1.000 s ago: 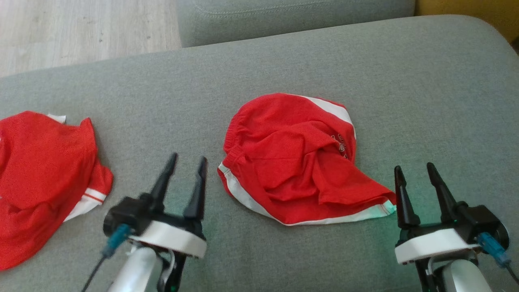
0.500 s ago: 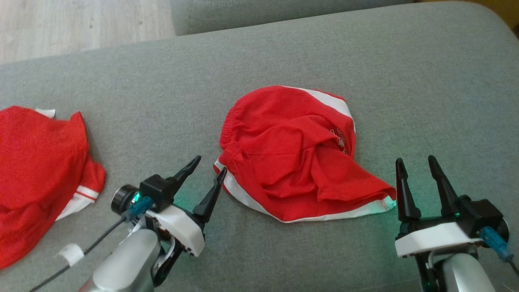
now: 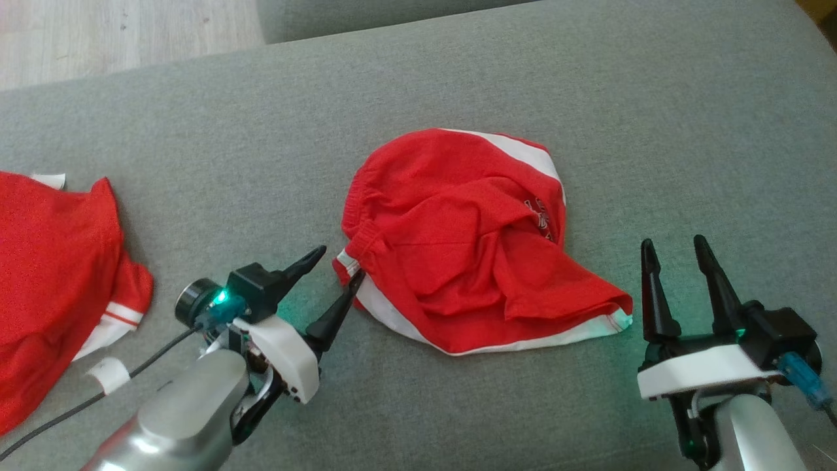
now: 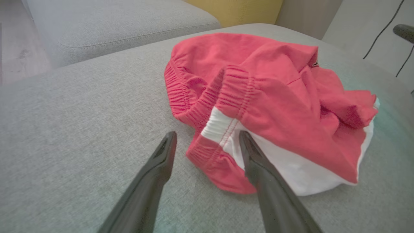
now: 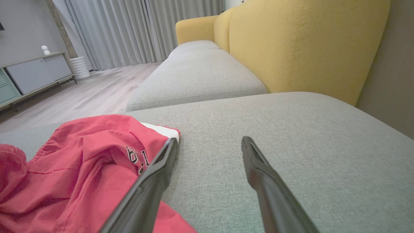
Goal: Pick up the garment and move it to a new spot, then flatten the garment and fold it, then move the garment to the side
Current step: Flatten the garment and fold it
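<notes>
- Garment [image 3: 458, 242]: red shorts with white side stripes, lying crumpled in a rounded heap near the middle of the grey sofa cushion [image 3: 196, 163].
- Elastic waistband faces the robot's left. Dark lettering shows on a fold at the heap's right side.
- Left gripper [image 3: 340, 261]: low at the waistband corner, angled toward the heap, fingers spread wide, nothing clamped.
- Left wrist view: the red-and-white waistband corner lies between the two fingers. One fingertip is against the white stripe; the other is over bare cushion, apart from the cloth.
- Right gripper [image 3: 673, 242]: fingers spread, empty, just beside the garment's pointed right hem, not touching it.
- Second red garment [image 3: 52, 275]: at the far left of the cushion, well apart from the first.
- Wood floor [image 3: 98, 33] beyond the cushion; yellow backrest [image 5: 307, 42] in the right wrist view.
</notes>
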